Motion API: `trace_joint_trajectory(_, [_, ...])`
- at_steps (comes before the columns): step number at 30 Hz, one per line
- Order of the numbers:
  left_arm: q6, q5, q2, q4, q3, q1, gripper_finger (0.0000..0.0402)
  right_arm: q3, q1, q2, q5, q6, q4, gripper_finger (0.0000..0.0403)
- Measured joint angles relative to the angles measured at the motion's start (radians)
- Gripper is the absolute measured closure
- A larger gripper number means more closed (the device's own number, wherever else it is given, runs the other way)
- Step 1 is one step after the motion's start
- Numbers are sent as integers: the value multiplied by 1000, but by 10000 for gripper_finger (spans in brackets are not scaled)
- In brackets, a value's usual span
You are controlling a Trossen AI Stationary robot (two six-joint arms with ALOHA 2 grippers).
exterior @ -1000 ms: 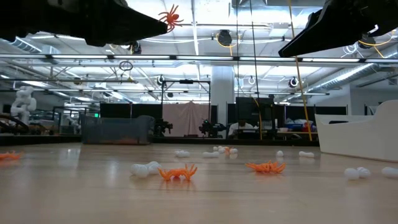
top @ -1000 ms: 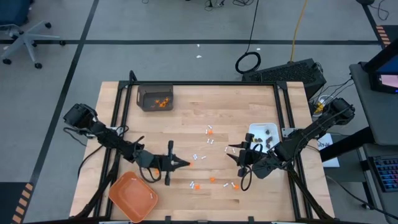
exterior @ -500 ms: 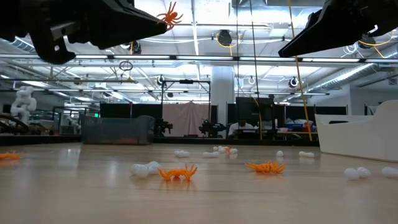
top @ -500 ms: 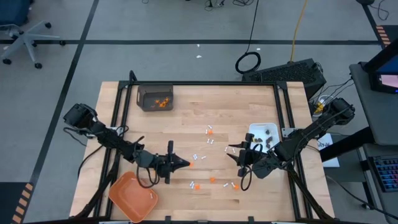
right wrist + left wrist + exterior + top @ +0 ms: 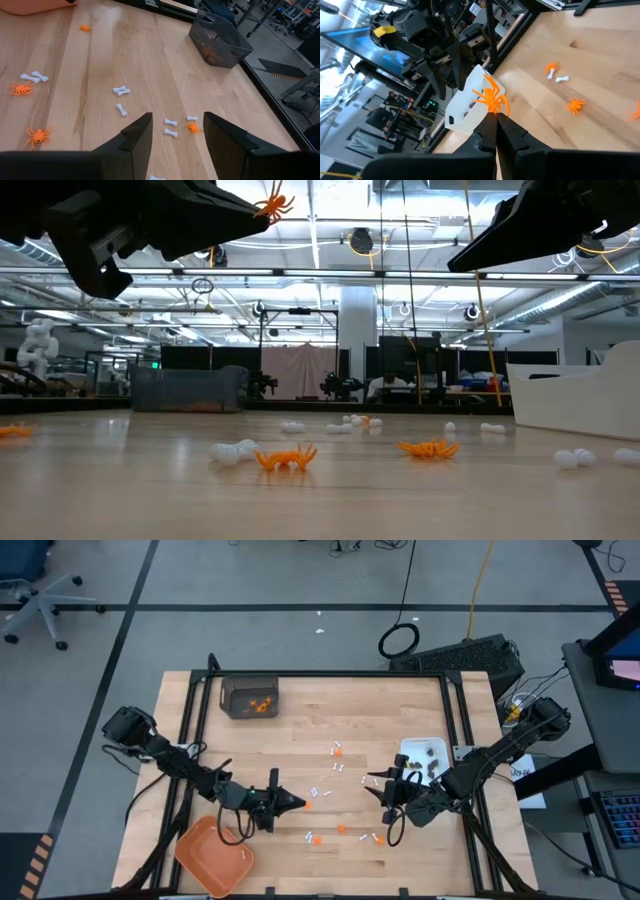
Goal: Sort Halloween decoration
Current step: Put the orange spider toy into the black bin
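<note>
Small orange spiders (image 5: 285, 457), white bones (image 5: 340, 767) and more orange bits (image 5: 316, 838) lie scattered on the wooden table (image 5: 300, 730). My left gripper (image 5: 298, 804) hovers over the table's near middle, shut on one orange spider (image 5: 492, 99); the low view shows that spider (image 5: 272, 198) high above the table. At the right, my right gripper (image 5: 172, 135) stands open above the table, with nothing between its fingers. Dark pieces lie in the white dish (image 5: 425, 757). My left gripper pinches the orange spider by its lower legs (image 5: 493, 110) between the free ends of its two fingers. The fingers lie about level and point toward the table's right side. The spider sticks out beyond the fingertips, lifted clear of the table.
A grey bin (image 5: 249, 697) holding orange pieces stands at the far left. An orange tray (image 5: 213, 855) lies at the near left corner. The white dish (image 5: 470, 107) stands at the right edge, beside my right arm.
My left gripper has rolled about its own pointing line while staying in place, still shut on the orange spider, which has turned with it. My right gripper has kept still.
</note>
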Motion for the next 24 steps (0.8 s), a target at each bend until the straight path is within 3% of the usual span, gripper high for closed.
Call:
trace_joint_trajectory(7, [-259, -5, 0, 1, 0, 0, 402, 0, 0, 0, 0, 0, 0, 243])
trace_joint_trajectory(17, [-695, -131, 0, 0, 0, 1, 402, 0, 0, 0, 0, 0, 0, 243])
trace_joint_trajectory(24, [-817, -166, -23, -2, 0, 34, 402, 0, 0, 0, 0, 0, 0, 243])
